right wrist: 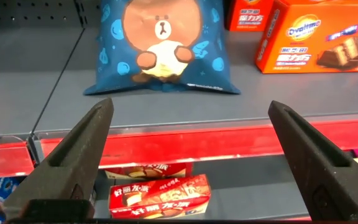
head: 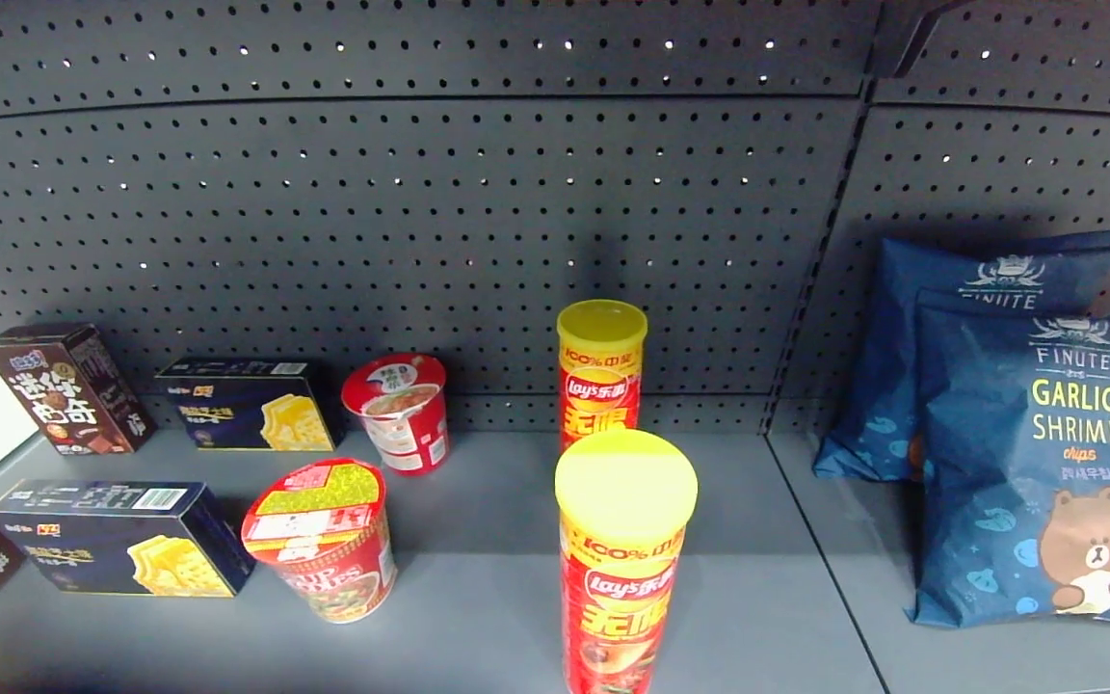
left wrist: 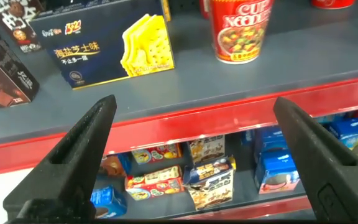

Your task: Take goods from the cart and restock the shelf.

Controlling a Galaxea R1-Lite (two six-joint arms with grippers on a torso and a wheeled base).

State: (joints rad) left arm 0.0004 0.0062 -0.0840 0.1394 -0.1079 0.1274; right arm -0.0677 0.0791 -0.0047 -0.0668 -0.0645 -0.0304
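Logged left gripper [left wrist: 194,102] with fingers [left wrist: 73,162] spread wide, gripping nothing. Found the shelf [left wrist: 229,115], red along its front edge, just past the fingertips. Noted on it, beyond one finger, a dark blue cracker box [left wrist: 110,46] standing on its long edge, with a brown chocolate box [left wrist: 2,74] farther out on that same side. Noted beyond the gap, nearer the other finger, an upright cup noodles [left wrist: 241,28]. Saw small packets [left wrist: 210,180] on a lower level, under the red edge and between the fingers. Logged right gripper [right wrist: 191,104] likewise: fingers [right wrist: 67,162] wide apart, empty. Noted beyond the gap between them a blue garlic shrimp chips bag [right wrist: 160,46] on the shelf, its bottom seam close to the red edge. Noted an orange box [right wrist: 316,37] just beside the bag, beyond the other finger. Recorded in the head view two upright yellow-lidded cans mid-shelf, front chip can [head: 622,569] and rear chip can [head: 600,376], one behind the other and apart.
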